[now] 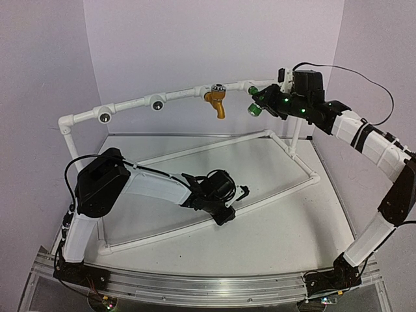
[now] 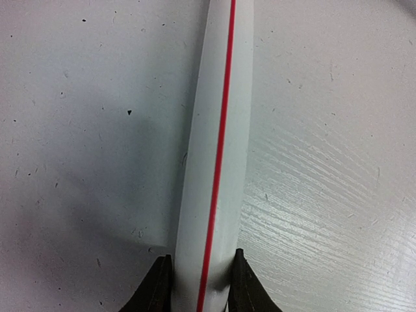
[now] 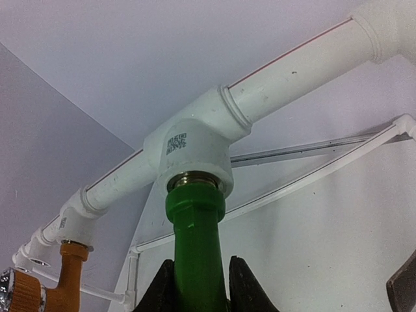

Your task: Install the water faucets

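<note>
The green faucet is being clamped by the right tool at 1 o'clock, its end sitting in the tee socket of the white pipe frame. The mustard faucet is hanging at 12 o'clock (already in its socket). The red-striped lower pipe is being gripped by the left tool on the counter.

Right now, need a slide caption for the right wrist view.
Right gripper holds the green faucet at a white tee socket; the mustard-yellow faucet hangs from the next fitting.
</note>
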`<state>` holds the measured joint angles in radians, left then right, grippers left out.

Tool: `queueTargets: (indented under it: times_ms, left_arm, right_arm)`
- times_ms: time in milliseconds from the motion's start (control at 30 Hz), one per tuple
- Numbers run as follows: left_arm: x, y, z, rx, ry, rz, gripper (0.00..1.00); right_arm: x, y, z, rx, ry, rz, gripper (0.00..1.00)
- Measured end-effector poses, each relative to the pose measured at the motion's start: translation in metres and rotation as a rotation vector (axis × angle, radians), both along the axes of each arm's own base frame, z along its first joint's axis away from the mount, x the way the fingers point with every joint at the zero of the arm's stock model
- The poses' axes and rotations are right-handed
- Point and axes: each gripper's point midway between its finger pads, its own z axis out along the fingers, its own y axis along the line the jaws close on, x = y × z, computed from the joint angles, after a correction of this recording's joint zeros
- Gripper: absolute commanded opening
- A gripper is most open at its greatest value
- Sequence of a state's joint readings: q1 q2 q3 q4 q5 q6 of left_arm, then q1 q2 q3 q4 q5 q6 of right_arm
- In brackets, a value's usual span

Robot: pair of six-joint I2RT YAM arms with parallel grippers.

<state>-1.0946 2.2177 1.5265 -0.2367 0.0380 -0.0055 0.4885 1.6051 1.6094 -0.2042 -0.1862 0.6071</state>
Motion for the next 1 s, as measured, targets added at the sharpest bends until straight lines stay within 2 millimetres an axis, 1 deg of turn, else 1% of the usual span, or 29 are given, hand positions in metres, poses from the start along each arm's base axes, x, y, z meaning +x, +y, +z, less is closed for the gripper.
queueTargets:
  times_ms: [467,1000]
  left_arm:
    - [0.0,-0.0003,0.0006,0.003,0.001,0.0,0.0]
    - [-0.0006,-0.0007,-0.0011,0.015,-0.001,0.001,0.0]
  right_arm:
    - [0.0012,0.0032,0.0002,0.206,0.062,-0.011,0.0]
    - [-0.0002,0.0048,0.0022,0.49,0.143,-0.029,0.0]
